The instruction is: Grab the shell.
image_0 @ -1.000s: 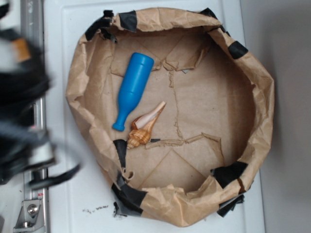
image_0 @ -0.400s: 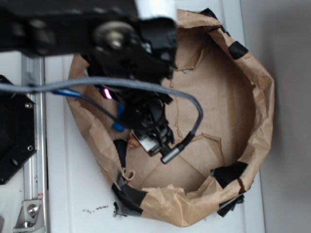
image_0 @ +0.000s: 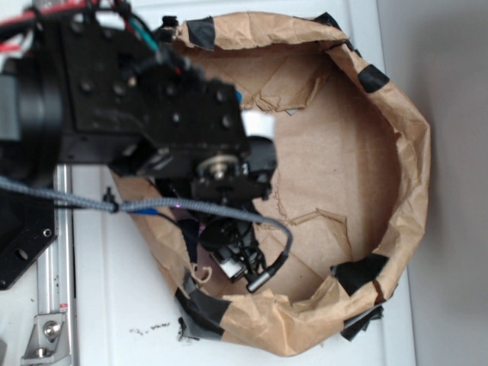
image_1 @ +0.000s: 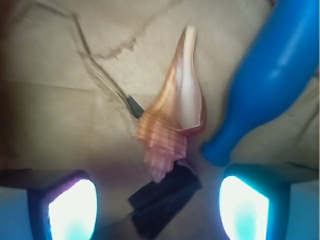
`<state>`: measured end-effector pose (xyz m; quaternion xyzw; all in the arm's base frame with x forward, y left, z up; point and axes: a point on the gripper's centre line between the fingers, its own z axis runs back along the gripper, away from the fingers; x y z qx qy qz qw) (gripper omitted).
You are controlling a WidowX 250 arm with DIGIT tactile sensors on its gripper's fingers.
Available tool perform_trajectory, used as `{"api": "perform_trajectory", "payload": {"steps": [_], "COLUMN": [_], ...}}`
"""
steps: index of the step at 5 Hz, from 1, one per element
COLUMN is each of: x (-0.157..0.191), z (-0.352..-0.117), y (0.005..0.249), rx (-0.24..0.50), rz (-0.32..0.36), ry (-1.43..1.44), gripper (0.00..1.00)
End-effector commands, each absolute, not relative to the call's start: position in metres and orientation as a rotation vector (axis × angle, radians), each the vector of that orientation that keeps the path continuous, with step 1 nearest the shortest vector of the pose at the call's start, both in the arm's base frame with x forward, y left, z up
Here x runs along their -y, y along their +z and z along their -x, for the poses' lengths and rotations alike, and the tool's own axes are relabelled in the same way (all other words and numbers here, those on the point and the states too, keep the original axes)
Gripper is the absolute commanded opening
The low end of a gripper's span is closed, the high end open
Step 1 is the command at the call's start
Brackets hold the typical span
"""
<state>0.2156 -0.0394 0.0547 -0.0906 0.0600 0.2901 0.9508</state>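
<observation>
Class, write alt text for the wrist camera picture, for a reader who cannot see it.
A tan and orange banded spiral seashell lies on brown paper, ahead of the open gripper. A blue plastic bottle-shaped pin lies close on its right, and black tape sits below the shell.

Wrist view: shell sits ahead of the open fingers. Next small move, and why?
Probably ease straight forward/down so the fingers bracket the shell, nudging slightly left. The gripper is open and short of it; only the shell's spired end reaches the gap. The blue bottle has its neck beside the right finger, so going right risks catching it.
</observation>
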Motion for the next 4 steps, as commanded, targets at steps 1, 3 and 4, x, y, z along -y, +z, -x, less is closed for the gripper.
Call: {"api": "perform_trajectory", "payload": {"steps": [1,3,4], "x": [0.039,0.028,0.019], "z": [-0.227,-0.244,-0.256], "y": [0.023,0.02,0.04], "rx": [-0.095,-0.078,-0.038], "rz": [0.188,0.139,0.136], "ry": [0.525,0.487,0.438], "gripper": [1.0,0.0,0.0]}}
